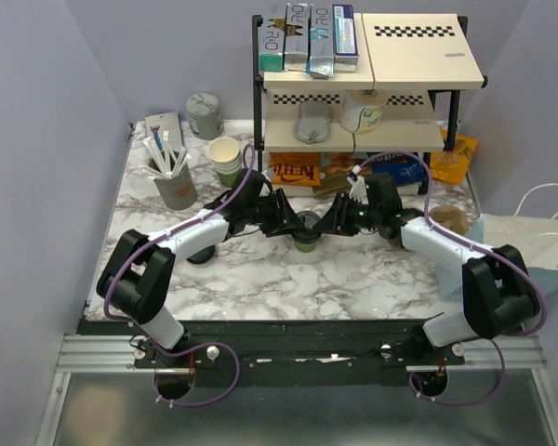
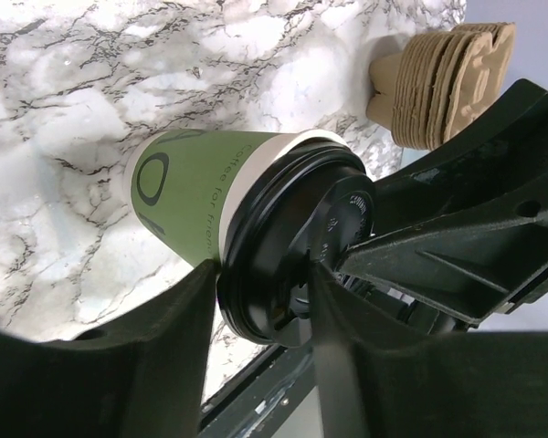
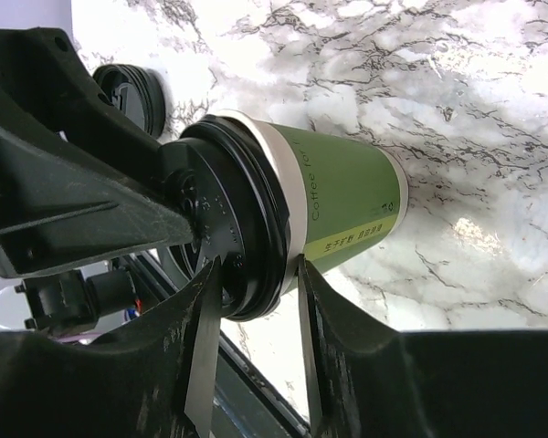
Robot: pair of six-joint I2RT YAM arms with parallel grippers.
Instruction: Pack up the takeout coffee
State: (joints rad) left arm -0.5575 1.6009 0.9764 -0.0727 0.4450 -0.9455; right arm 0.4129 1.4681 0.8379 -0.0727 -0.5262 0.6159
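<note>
The takeout coffee [image 1: 306, 233], a green paper cup [image 2: 196, 196] with a round black lid [image 2: 283, 237], stands upright at the middle of the marble table. My left gripper [image 1: 293, 226] reaches in from the left. In the left wrist view it [image 2: 265, 274] pinches the lid's edge, one finger under the rim and the other on the lid's top. From the right comes my right gripper [image 1: 327, 223]. It [image 3: 258, 265] clamps the same cup [image 3: 347, 196] likewise, one finger on the lid [image 3: 228, 228] and one under the rim.
A loose black lid [image 3: 132, 96] lies left of the cup. Lidless cups [image 1: 227, 156] and a grey utensil holder [image 1: 175, 181] stand at the back left. Behind are a shelf rack [image 1: 363, 84] and snack bags [image 1: 293, 169]. Cardboard carriers [image 2: 447, 82] and a white paper bag [image 1: 530, 242] are at the right.
</note>
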